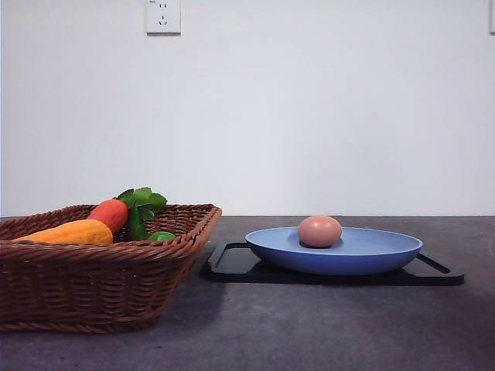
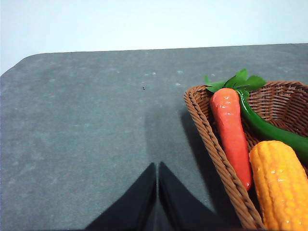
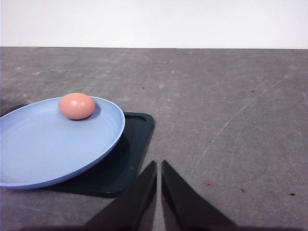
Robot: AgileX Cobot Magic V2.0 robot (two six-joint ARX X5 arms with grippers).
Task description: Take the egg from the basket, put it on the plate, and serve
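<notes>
The pinkish-brown egg [image 1: 319,230] [image 3: 76,106] lies on the light-blue plate [image 1: 371,251] [image 3: 43,144], which rests on a black tray. The brown wicker basket [image 1: 93,282] [image 2: 211,144] stands at the left and holds toy vegetables. My left gripper [image 2: 157,166] is shut and empty, over bare table just beside the basket's wall. Shut and empty as well, my right gripper [image 3: 159,163] hovers over the table next to the tray's corner, apart from the plate.
The black tray [image 1: 236,263] [image 3: 130,159] lies under the plate. Inside the basket are an orange-red carrot toy [image 1: 110,213] [image 2: 233,130], a yellow corn toy [image 1: 66,232] [image 2: 281,185] and a green pepper [image 2: 269,130]. A white wall with a socket [image 1: 163,16] stands behind the table.
</notes>
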